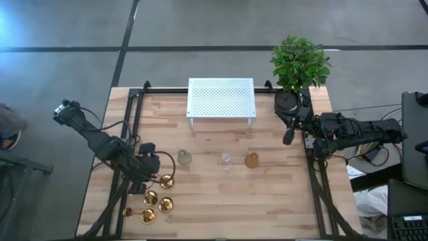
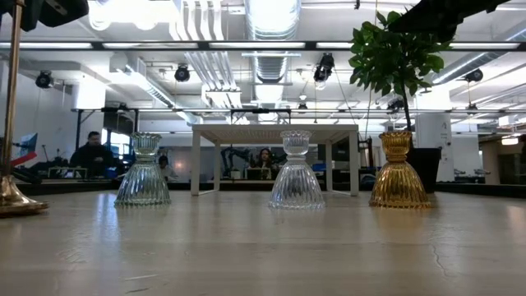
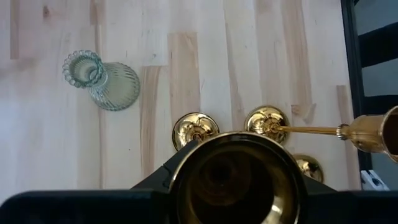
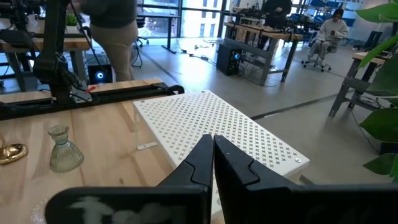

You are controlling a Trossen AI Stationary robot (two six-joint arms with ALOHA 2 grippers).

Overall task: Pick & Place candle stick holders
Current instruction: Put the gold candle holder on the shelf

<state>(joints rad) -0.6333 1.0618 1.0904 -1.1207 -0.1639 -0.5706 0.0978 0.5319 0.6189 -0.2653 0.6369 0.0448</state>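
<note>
Pale wood table point(image 1: 221, 194), grey concrete floor point(image 1: 60, 40).

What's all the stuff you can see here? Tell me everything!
gold candlesticks: four, shiny gold, bunched on the table by the left arm
glass holders: three, green, clear, amber, in a row across the table's middle
shelf: one, white with holes, behind the row
plant: one, green in a black pot, beside the shelf
table: one, light wood
people: several, far off in the room
left gripper: closed on one candlestick's top cup
right gripper: shut, empty, waiting near the plant
</note>
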